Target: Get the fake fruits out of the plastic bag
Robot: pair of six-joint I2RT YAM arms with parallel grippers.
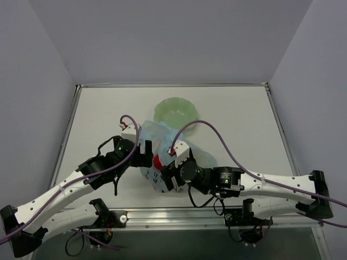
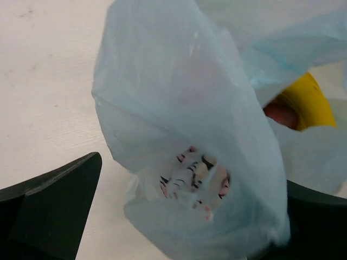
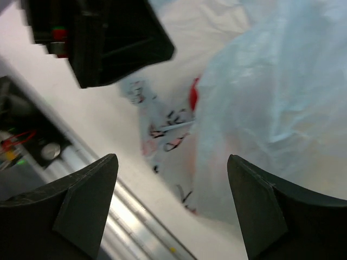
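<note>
The light-blue plastic bag lies crumpled mid-table between my two grippers. A red fruit shows at its near side and also in the right wrist view. In the left wrist view the bag bulges between my wide-open left gripper; the left finger stands apart from it. A yellow banana and a red-brown fruit show through the bag's folds. My left gripper is at the bag's left edge. My right gripper is open over the bag's near printed corner, holding nothing.
A pale green scalloped bowl stands just beyond the bag. The table's metal front rail runs close under my right gripper. My left gripper's black body is close by in the right wrist view. Grey walls enclose the table.
</note>
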